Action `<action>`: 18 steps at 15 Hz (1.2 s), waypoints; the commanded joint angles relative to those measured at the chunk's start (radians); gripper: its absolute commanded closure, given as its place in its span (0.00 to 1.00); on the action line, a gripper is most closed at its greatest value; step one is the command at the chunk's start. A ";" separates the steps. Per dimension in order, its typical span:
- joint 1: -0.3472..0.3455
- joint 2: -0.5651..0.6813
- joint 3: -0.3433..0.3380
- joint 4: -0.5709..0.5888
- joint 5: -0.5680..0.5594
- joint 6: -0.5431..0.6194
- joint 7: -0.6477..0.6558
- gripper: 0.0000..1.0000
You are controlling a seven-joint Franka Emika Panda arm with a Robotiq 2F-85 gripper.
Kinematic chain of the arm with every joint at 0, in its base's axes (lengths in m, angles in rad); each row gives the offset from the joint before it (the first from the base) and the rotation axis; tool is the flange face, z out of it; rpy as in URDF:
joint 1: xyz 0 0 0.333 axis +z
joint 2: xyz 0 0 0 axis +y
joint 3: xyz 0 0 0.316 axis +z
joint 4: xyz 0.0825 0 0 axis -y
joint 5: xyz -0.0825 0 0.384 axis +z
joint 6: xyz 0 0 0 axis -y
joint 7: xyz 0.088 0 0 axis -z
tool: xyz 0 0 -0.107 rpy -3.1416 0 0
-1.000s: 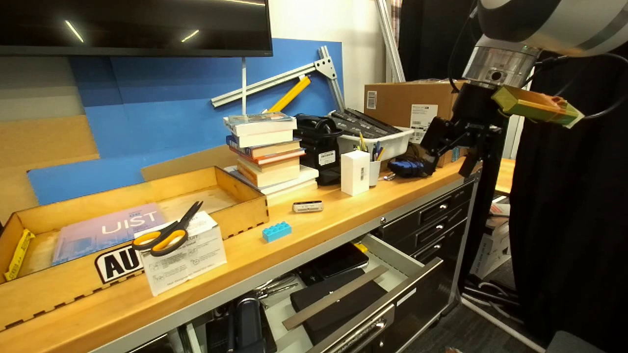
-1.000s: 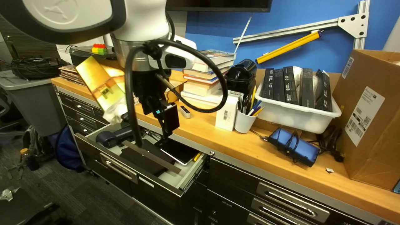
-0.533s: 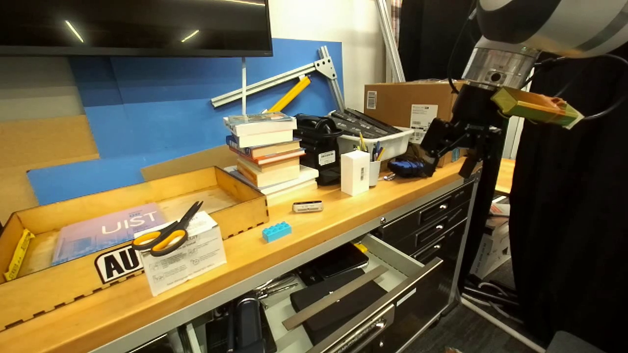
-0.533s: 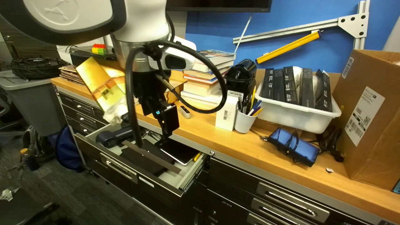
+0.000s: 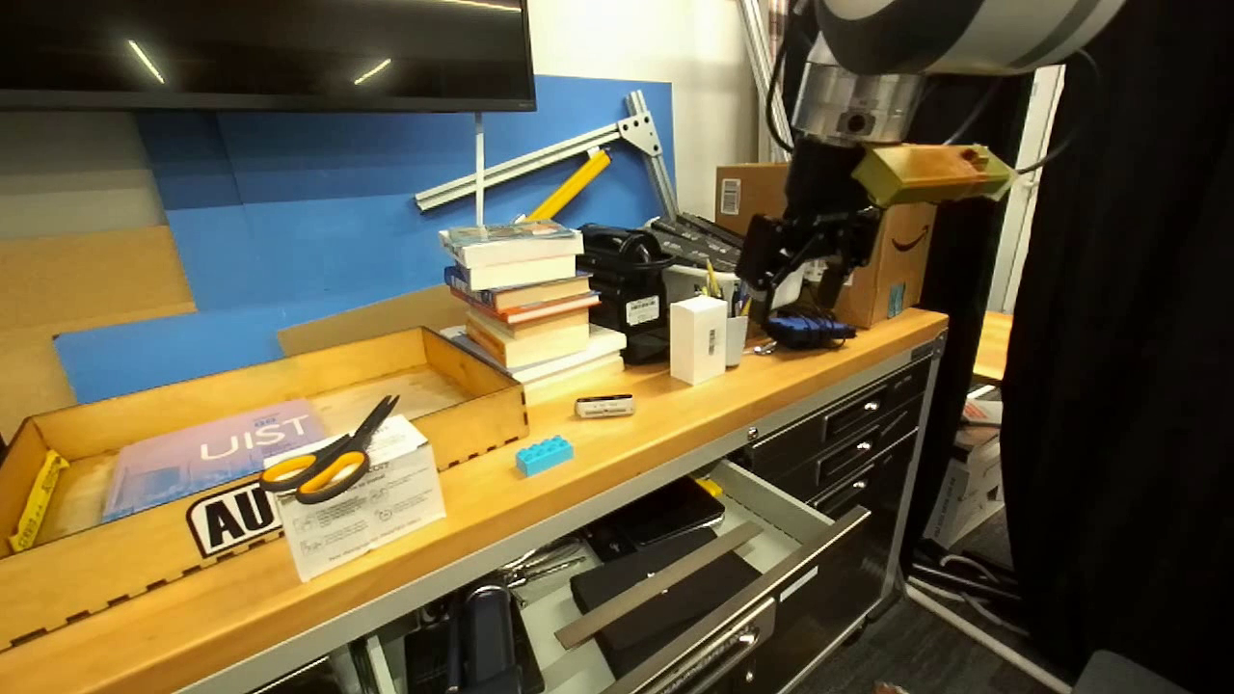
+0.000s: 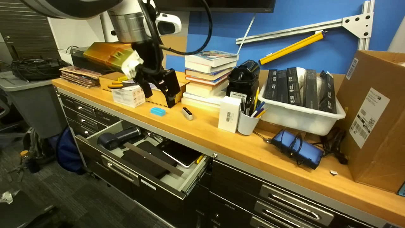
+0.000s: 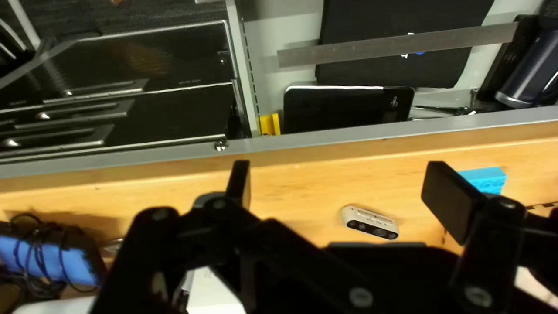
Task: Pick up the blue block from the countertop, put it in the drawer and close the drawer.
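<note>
Blue block (image 5: 545, 456) — studs up, on wooden countertop (image 5: 675, 414), dark drawer (image 6: 164, 194) standing open below

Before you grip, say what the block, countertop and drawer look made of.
Block: probably smooth plastic, with moulded-looking studs.
Countertop: seemingly wood, perhaps varnished, given grain lines and a soft sheen.
Drawer: likely metal, painted satin grey inside, judging by its thin, slotted side.

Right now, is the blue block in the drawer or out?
Out: both exterior views show the blue block on the countertop, not in the drawer.
</note>
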 commanded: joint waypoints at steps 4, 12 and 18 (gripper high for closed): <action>0.082 0.215 0.135 0.141 -0.091 0.065 0.056 0.00; 0.173 0.486 0.195 0.291 -0.181 0.195 0.139 0.00; 0.264 0.623 0.177 0.371 -0.315 0.216 0.231 0.00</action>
